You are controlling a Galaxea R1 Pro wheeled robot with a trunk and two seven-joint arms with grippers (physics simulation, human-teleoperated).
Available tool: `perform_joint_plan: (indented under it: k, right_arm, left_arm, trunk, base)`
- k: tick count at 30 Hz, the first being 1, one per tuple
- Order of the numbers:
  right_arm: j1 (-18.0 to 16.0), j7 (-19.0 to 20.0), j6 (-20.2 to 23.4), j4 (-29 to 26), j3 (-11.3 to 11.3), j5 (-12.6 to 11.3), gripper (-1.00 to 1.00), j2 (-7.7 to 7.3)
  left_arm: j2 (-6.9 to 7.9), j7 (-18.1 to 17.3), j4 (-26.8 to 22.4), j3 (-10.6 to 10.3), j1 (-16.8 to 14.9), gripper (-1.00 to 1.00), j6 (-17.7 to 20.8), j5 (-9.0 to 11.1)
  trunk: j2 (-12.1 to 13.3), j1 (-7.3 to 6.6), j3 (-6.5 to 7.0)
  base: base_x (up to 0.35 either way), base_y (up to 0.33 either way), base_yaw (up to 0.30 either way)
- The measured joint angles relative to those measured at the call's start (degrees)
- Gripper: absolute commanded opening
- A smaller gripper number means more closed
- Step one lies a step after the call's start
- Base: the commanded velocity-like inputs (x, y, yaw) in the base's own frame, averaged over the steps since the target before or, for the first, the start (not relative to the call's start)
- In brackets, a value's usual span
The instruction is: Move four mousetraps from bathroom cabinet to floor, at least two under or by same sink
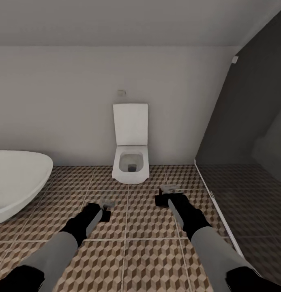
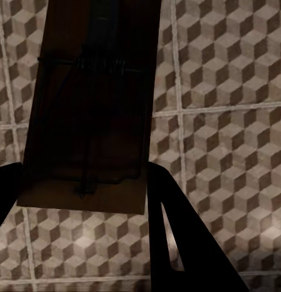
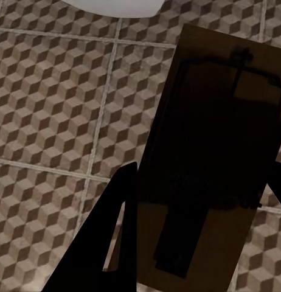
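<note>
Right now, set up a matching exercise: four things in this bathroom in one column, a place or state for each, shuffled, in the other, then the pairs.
Things:
1. toilet
2. bathtub
3. mousetrap
4. dark glass panel

Places or states:
A. held in the left gripper
B. at the right side of the head view
C. against the back wall, lid up
D. at the left edge of the head view

Pairs: 1-C, 2-D, 3-A, 4-B

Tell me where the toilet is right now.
In the head view the toilet stands straight ahead against the back wall, lid up, between the bathtub on the left and the dark glass partition on the right.
</note>
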Motion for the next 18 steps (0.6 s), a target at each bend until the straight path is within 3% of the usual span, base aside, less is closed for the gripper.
perform_joint_plan:
  k: [3,6,9,13,18]
  right_arm:
    - [0.00,-0.05,0.00,0.01,0.64,0.00,-1.00,0.57]
    - [0.00,-0.20,-0.03,0.01,2.97,0.04,-1.00,0.95]
    - [0.00,-0.30,-0.07,0.01,4.90,0.03,-1.00,1.10]
    - [0.00,-0.44,-1.24,0.01,5.61,0.12,-1.00,1.10]
    - [0.00,-0.83,-2.60,0.02,5.61,0.21,-1.00,0.89]
  left_arm:
    - [0.19,-0.01,-0.06,0.02,-0.73,-1.00,-0.05,-0.13]
    - [0.84,-0.01,-0.22,-0.08,-1.13,-1.00,-0.75,-0.13]
    - [1.15,-0.04,-0.23,-0.21,-1.23,-1.00,-5.44,-0.02]
    - [0.72,-0.07,-0.91,-0.71,-1.27,-1.00,-11.57,0.01]
    - [0.32,-0.02,-4.24,-1.22,-1.28,-1.00,-13.17,0.00]
  trunk:
    - [0.00,0.00,0.00]
    - [0.00,0.00,0.00]
    - [0.00,0.00,0.00]
    - [0.00,0.00,0.00]
    - [0.00,0.00,0.00]
  base:
    - [0.000,0.000,0.000]
    - [0.000,0.000,0.000]
    - [0.000,0.000,0.000]
    - [0.000,0.000,0.000]
    - [0.000,0.000,0.000]
